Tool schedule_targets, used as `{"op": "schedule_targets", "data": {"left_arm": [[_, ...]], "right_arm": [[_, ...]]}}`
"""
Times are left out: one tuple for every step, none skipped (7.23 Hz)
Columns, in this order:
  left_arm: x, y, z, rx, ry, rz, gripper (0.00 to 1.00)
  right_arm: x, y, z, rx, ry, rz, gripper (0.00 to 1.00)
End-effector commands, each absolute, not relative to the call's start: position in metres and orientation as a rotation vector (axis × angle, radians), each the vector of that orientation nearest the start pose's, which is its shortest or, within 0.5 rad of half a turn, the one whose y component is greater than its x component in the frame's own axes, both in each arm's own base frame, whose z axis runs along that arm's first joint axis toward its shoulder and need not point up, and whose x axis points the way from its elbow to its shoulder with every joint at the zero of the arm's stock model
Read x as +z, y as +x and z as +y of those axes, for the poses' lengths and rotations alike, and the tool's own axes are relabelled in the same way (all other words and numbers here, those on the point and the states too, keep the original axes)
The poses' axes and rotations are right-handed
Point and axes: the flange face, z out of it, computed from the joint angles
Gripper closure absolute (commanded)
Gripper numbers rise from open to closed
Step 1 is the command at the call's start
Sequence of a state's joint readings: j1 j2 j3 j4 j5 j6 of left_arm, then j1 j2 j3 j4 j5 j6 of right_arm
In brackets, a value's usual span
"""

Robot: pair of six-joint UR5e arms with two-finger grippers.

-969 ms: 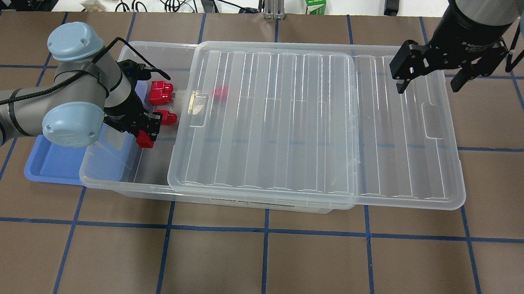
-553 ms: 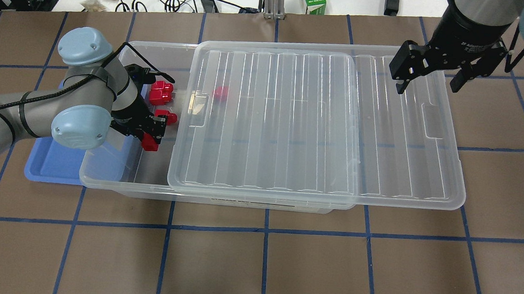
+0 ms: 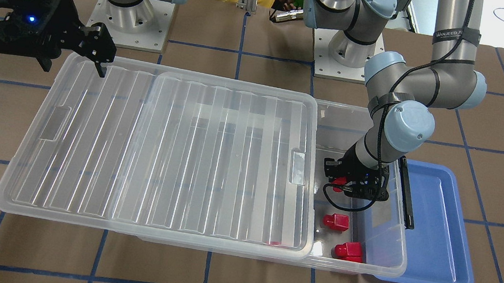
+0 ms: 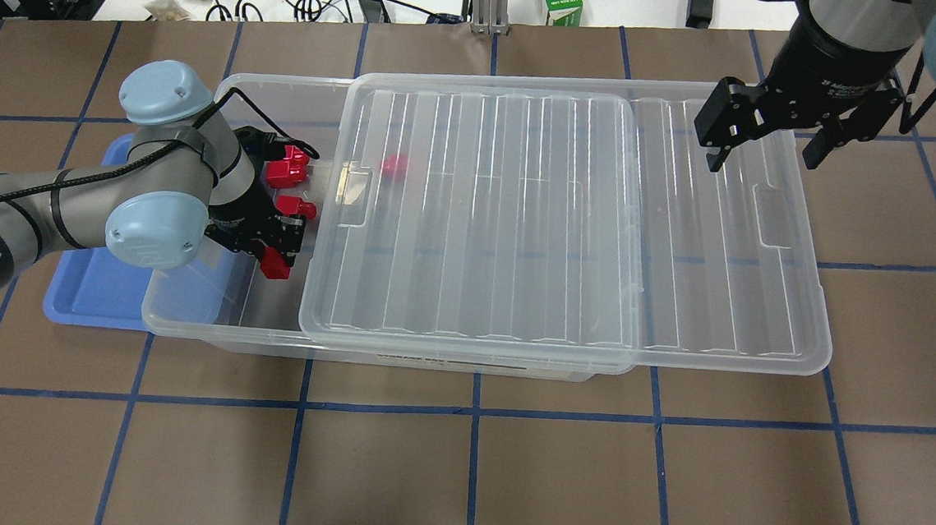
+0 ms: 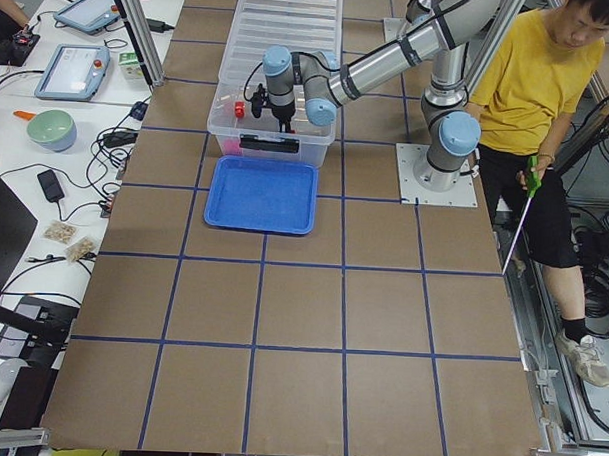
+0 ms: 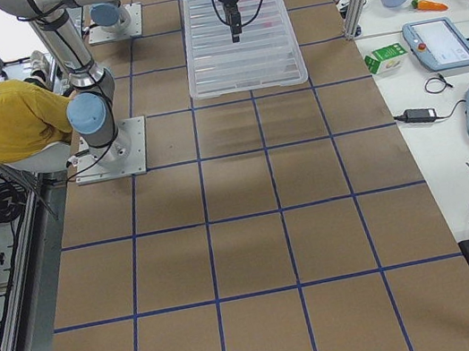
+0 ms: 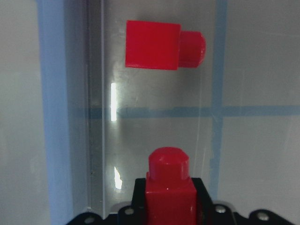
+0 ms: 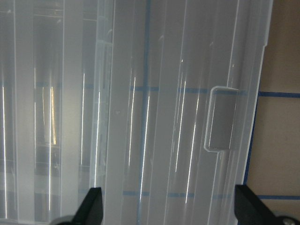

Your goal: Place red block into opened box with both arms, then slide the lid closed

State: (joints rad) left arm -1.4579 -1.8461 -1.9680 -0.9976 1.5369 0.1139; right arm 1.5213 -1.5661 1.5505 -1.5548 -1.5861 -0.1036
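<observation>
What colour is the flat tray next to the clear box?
The tray is blue, clearest in the exterior front-facing view.

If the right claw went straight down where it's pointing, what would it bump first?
Most likely the clear lid: the open right claw points straight down at its overhanging end.

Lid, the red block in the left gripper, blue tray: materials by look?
The lid: clear thin moulded plastic, likely; blue grid lines show through, ribs catch glare. The red block: hard glossy plastic, probably; even colour, soft highlights. The blue tray: opaque plastic, semi-matte, rounded moulded rim.
</observation>
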Motion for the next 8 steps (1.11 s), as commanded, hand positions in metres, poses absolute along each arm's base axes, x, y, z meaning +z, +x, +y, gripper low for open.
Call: {"op": "schedule_targets", "data": {"left_arm": [[0.213, -0.079, -0.525, 0.169, -0.001, 3.185, 0.47], [0.213, -0.078, -0.526, 0.164, 0.002, 3.183, 0.33], [0.215, -0.077, -0.528, 0.154, -0.003, 3.183, 0.26], [0.220, -0.076, -0.530, 0.135, -0.005, 3.181, 0.23], [0.232, -0.076, -0.531, 0.099, 0.003, 3.177, 0.17], [0.257, -0.074, -0.537, 0.035, 0.004, 3.166, 0.05], [0.288, -0.078, -0.540, 0.037, 0.014, 3.166, 0.03], [0.329, -0.079, -0.543, 0.023, 0.017, 3.166, 0.00]], "right_arm": [[0.494, 0.107, -0.500, 0.002, -0.085, 3.156, 0.00], [0.494, 0.107, -0.500, 0.004, -0.087, 3.157, 0.00], [0.494, 0.107, -0.500, 0.000, -0.085, 3.157, 0.00], [0.494, 0.107, -0.500, 0.000, -0.087, 3.157, 0.00], [0.494, 0.107, -0.501, -0.010, -0.085, 3.158, 0.00], [0.494, 0.106, -0.501, -0.012, -0.085, 3.158, 0.00], [0.492, 0.100, -0.505, -0.010, -0.068, 3.155, 0.00], [0.486, 0.096, -0.510, 0.009, -0.073, 3.156, 0.00]]}}
